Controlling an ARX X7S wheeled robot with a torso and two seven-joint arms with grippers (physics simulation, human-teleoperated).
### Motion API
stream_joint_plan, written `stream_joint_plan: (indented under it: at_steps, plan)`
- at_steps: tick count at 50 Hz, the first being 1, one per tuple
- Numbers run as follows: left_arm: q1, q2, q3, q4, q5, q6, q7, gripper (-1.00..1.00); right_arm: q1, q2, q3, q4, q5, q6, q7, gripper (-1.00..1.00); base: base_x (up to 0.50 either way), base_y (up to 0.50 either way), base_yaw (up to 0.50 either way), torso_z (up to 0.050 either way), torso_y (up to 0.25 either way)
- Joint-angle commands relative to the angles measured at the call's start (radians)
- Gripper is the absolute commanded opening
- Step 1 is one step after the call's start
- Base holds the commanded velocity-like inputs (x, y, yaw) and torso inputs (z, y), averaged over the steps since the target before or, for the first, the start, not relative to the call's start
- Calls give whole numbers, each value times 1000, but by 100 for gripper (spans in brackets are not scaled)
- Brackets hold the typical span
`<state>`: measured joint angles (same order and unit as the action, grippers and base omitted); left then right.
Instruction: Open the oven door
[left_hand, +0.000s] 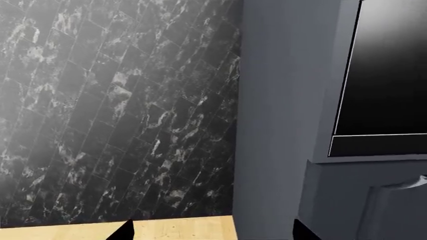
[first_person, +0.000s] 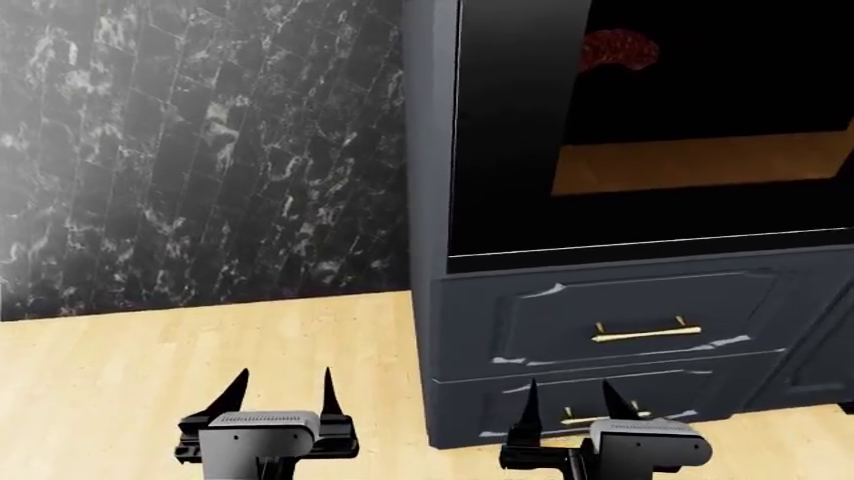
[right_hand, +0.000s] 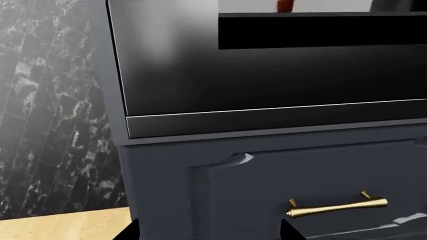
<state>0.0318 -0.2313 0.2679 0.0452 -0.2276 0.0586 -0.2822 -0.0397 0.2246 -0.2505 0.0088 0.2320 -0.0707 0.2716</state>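
Below oven door (first_person: 514, 130), grippers (first_person: 283, 395) apart; unobstructed.

black marble wall (first_person: 200, 150), wood floor (first_person: 200, 360), navy drawers (first_person: 627, 320)

Oven door (right_hand: 267, 75) above brass-handled drawer (right_hand: 300, 190)

Ahead of your left gripper (first_person: 283, 392), toward 12 o'clock, bare wooden floor (first_person: 174, 370) runs unobstructed to the dark marble wall (first_person: 200, 150), which closes that path. Your right gripper (first_person: 571, 397), jaws parted, faces the navy cabinet (first_person: 430, 330) well beyond its tips; the brass handle (first_person: 646, 332) of the upper drawer (first_person: 601, 315) projects at its 1 o'clock. Above, at 12 o'clock, the oven door (first_person: 514, 140) stands closed and flush, a flat barrier. Open room lies at 9 o'clock, between the cabinet's left edge and the wall.
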Motion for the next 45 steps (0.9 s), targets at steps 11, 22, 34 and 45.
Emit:
stream_joint_plan:
  at_steps: [11,22,34,45]
  plan:
    - [-4,-6,10,-13,-6,11,-5,100,4,8,-10,-1,9,-1,7,100,0,0,-223,0,0]
    - [-4,-11,14,-2,-12,3,-11,100,6,12,-17,-8,13,6,13,100,0,0,-232,0,0]
    - [-2,-15,18,-1,-17,5,-17,100,3,15,-21,-7,16,1,19,100,0,0,-232,0,0]
    - [-2,-19,22,0,-20,5,-21,100,5,17,-26,-2,19,-4,22,100,0,0,-233,0,0]
